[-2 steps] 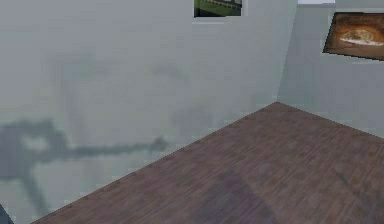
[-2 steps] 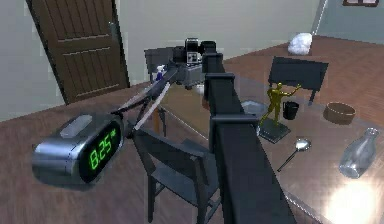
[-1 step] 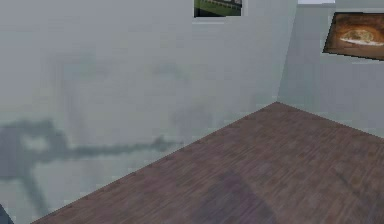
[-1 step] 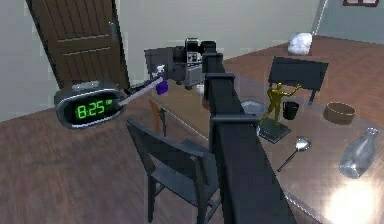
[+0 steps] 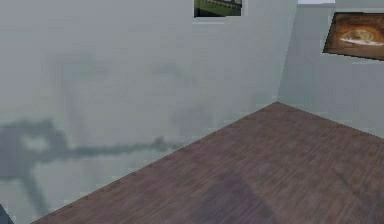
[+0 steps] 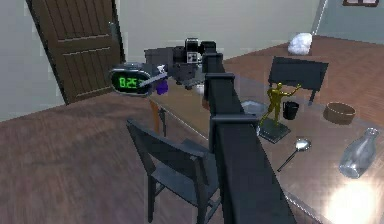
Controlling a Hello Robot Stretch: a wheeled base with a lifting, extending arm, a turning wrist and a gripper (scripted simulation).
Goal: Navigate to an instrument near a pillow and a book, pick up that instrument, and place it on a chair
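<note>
We see the clock [image 6: 128, 80], a dark rounded case with glowing green digits, hanging clear of everything at the far end of the gripper [image 6: 160, 76], which holds it just off the table's [image 6: 322, 138] left corner. A dark chair [image 6: 175, 165] stands at the near edge, another chair [image 6: 300, 72] at the far edge. Ahead, bare wooden floor [image 5: 250, 170] runs to a wall corner.

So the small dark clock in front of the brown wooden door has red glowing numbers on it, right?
Not quite. The numbers are green, not red. The arm side view shows the small dark clock in front of the brown wooden door, with green glowing numbers on it.
</note>
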